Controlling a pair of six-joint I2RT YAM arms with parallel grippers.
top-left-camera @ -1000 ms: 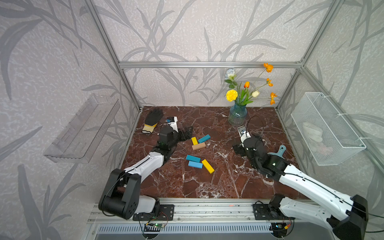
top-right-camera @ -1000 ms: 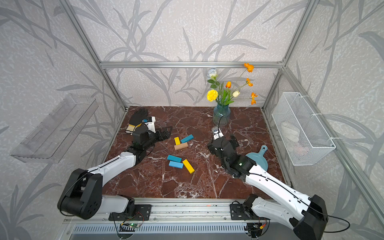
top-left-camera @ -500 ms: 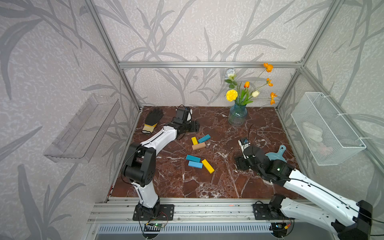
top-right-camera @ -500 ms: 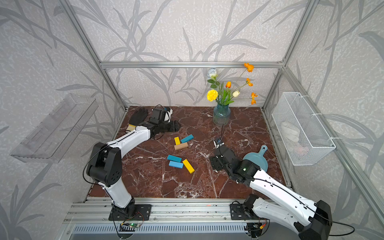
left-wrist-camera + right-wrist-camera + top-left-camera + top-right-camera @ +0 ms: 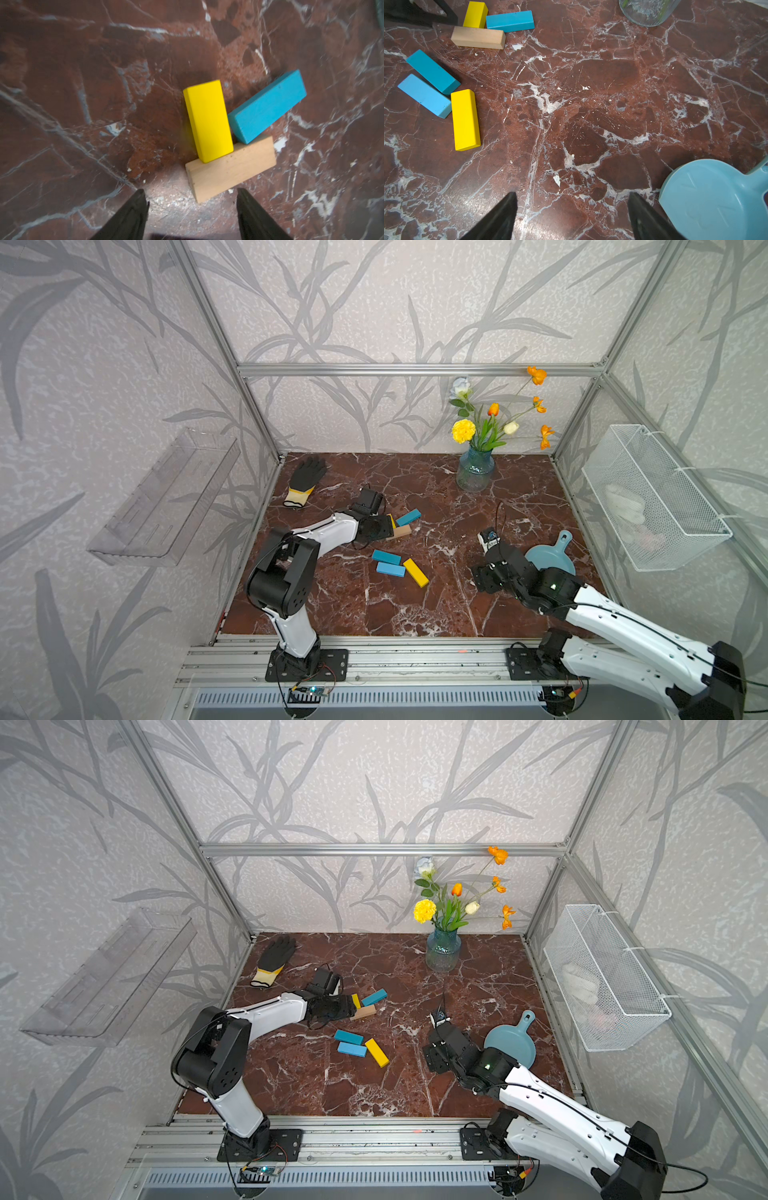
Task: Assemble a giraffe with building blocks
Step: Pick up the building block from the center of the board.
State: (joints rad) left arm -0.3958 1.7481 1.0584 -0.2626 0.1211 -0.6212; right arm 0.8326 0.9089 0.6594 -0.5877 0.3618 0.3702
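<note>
We log left tool (image 5: 190,192) spread, empty, just short of tan block (image 5: 230,168); yellow block (image 5: 207,120), teal block (image 5: 268,106) against it. On table (image 5: 591,104) nearer robot base: blue pair (image 5: 432,71), second yellow (image 5: 466,119), bunched. Right tool (image 5: 572,194) spread, empty, beside scoop (image 5: 712,197).

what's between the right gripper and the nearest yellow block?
Nothing: only bare tabletop between the right gripper and that yellow block, clearest in the right wrist view.
</note>
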